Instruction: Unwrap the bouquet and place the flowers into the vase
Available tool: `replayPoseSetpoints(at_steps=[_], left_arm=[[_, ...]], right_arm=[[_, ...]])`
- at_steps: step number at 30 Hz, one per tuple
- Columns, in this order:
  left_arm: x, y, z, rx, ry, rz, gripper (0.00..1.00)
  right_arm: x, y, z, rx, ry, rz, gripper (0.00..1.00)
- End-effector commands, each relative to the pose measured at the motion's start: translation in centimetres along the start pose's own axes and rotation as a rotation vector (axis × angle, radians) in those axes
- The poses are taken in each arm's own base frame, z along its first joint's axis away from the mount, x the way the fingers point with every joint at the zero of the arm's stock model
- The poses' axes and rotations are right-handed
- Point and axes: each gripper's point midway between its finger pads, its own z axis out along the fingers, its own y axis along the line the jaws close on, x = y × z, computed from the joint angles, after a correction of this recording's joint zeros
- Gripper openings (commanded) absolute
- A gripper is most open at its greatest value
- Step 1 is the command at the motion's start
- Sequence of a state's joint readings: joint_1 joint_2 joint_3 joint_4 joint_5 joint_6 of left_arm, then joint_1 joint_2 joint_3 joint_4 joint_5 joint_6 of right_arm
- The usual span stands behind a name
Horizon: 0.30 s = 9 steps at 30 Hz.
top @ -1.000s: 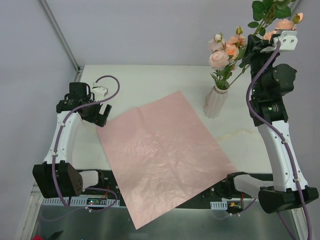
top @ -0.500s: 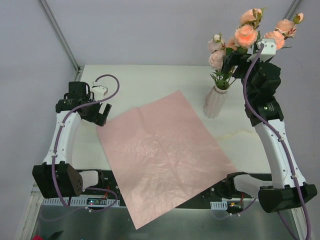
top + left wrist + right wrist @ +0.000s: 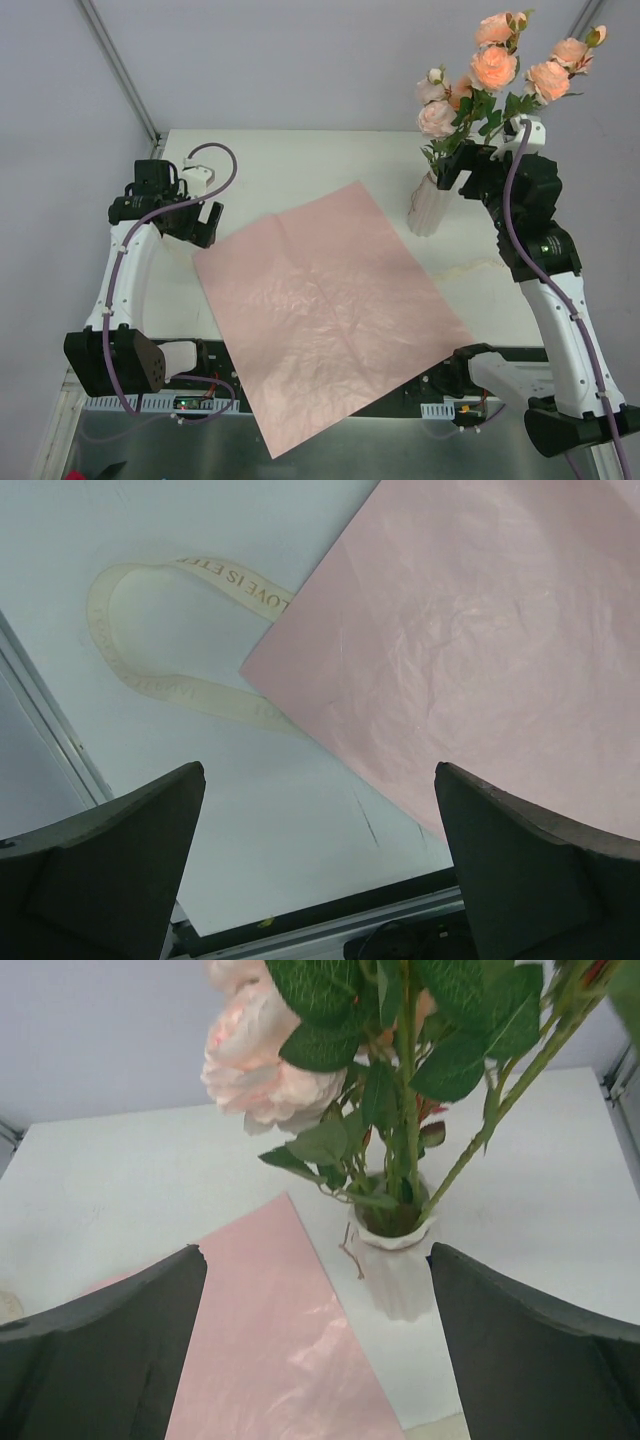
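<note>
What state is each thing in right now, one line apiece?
flowers: stems in the vase, upright
vase: upright, holding the flowers
pink paper sheet: unfolded, lying flat
cream ribbon: untied, loose, ends under the paper
left pincer: open, empty
right pincer: open, empty

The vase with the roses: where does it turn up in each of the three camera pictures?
Top external: the vase stands upper right, just off the far corner of the pink paper.
Left wrist: not in it; only pink paper and a cream ribbon show.
Right wrist: the vase sits lower centre, roses rising from it.
Shared landmark: the pink paper, in all three.
</note>
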<state>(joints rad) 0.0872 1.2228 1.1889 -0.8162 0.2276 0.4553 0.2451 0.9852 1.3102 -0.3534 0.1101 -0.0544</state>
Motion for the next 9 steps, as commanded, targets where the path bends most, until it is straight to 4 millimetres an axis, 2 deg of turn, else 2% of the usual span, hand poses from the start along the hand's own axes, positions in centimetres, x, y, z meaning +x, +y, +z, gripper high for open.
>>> replayPoseSetpoints(at_steps=[1,9], left_arm=[[-1.5,-0.4,-1.5,0.017,-0.057,-0.034,0.99],[-1.6,-1.0,-1.5,0.044,-0.065,-0.063,0.99]], right_arm=[[3.0,0.3,-0.5,0.003,0.098,0.027,0.97],[5.6,1.9,-0.3,-0.009,0.19,-0.042,0.97]])
